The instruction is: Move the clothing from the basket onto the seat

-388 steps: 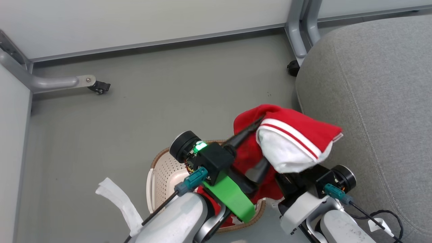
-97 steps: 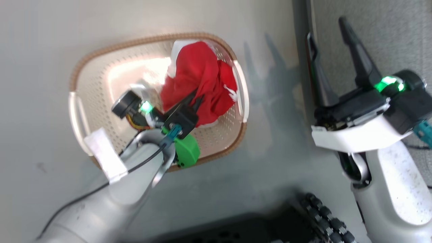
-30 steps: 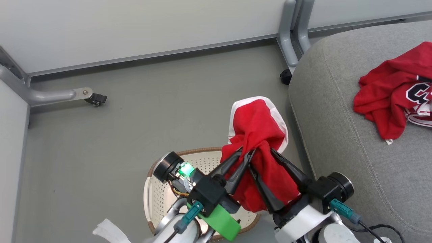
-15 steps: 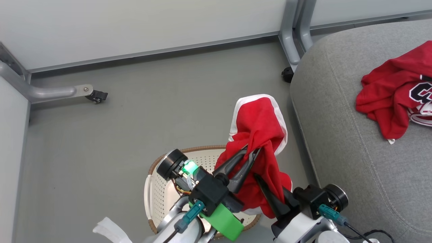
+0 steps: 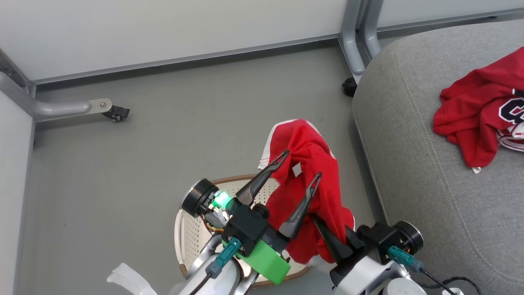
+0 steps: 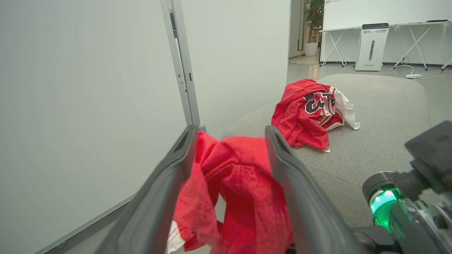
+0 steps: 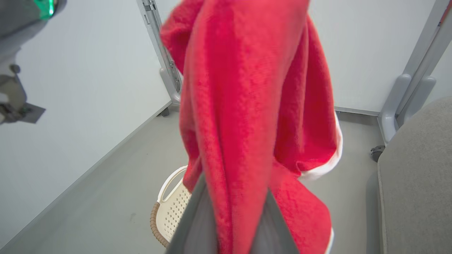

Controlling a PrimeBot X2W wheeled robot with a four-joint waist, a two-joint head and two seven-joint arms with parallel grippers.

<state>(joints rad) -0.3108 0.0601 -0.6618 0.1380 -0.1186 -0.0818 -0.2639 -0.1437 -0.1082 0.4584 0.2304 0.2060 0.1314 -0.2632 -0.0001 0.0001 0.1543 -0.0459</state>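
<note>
right gripper (image 7: 235, 197): clamped on the red garment (image 5: 307, 141), which is draped lengthwise
left gripper (image 5: 302, 164): fingers spread wide, nothing pinched
seat (image 5: 409, 172): found rightward, nearest the right gripper

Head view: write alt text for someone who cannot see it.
A red garment hangs above the basket, pinched in the shut right gripper, while the left gripper has its fingers spread open around it. A second red garment with lettering lies on the grey seat to the right.
</note>
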